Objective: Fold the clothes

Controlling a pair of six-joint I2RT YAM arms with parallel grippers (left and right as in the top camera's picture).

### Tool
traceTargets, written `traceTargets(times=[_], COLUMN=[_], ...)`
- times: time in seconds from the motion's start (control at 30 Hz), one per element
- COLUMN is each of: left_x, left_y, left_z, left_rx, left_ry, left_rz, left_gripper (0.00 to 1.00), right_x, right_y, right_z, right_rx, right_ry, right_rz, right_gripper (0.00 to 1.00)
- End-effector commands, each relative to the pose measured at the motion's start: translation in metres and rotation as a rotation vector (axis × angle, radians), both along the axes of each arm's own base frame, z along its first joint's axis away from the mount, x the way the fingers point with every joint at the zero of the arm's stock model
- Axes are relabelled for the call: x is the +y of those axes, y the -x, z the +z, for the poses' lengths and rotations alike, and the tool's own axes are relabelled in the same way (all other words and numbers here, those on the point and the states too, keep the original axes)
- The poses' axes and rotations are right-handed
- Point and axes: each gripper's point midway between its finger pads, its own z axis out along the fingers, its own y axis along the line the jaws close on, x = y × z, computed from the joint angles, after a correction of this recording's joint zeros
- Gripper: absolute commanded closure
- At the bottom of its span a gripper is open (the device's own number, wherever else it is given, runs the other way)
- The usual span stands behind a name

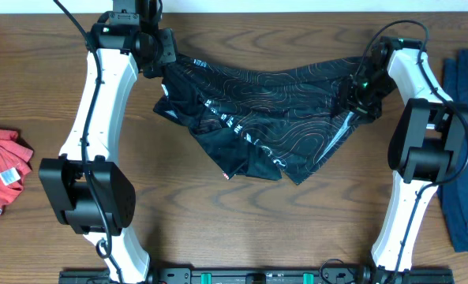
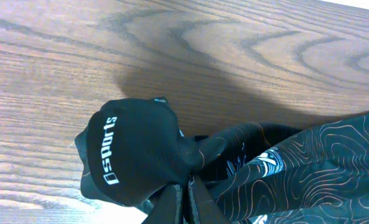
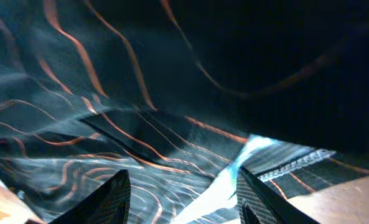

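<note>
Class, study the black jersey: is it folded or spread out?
Spread, not folded: the black jersey stretches rumpled across the table, one end bunched in the shut left tool.

Overhead, bright even light falls on my counter (image 1: 241, 229), with only soft, short shadows. In my left wrist view the jersey (image 2: 147, 162) throws a broad soft shadow on the wood beyond my jaws, and everything is sharp. My right wrist view is dim. The jersey just ahead of my jaws is blurred and near black at upper right, with one pale bright patch.
</note>
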Motion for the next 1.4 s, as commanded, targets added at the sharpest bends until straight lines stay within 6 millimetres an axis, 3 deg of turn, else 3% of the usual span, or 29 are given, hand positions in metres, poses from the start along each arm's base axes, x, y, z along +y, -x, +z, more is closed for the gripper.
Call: traceTargets(times=[0.0,0.33,0.47,0.53,0.83,1.0,1.17,1.23,1.37], left_x=[0.000,0.000,0.000,0.000,0.000,0.000,0.000,0.000,-0.006], left_y=[-0.001,-0.001,0.000,0.001,0.001,0.002,0.002,0.003,0.003], left_z=[0.001,0.001,0.000,0.000,0.000,-0.001,-0.001,-0.001,0.000], left_rx=[-0.004,-0.004,-0.001,0.003,0.003,0.007,0.011,0.012,0.011], left_ry=[-0.014,-0.013,-0.013,-0.013,-0.013,-0.013,-0.011,-0.010,0.019], left_rz=[-0.013,-0.013,-0.013,-0.013,-0.013,-0.013,-0.015,-0.015,-0.030], left_gripper=[0.94,0.94,0.94,0.94,0.94,0.94,0.94,0.94,0.94], right_x=[0.010,0.010,0.006,0.005,0.001,-0.019,-0.049,-0.059,-0.079], right_y=[-0.005,-0.004,-0.003,-0.002,-0.010,-0.038,-0.060,-0.060,-0.050], right_z=[-0.002,-0.001,0.000,0.000,0.009,0.063,0.158,0.200,0.264], right_rx=[-0.015,-0.007,0.001,0.003,-0.035,-0.175,-0.397,-0.483,-0.621], right_ry=[-0.025,-0.029,-0.034,-0.034,-0.022,0.024,0.129,0.171,0.259], right_rz=[-0.026,-0.040,-0.052,-0.054,-0.058,-0.081,-0.113,-0.129,-0.139], right_gripper=[0.46,0.48,0.73,0.99,0.99,0.98,0.99,0.99,0.99])
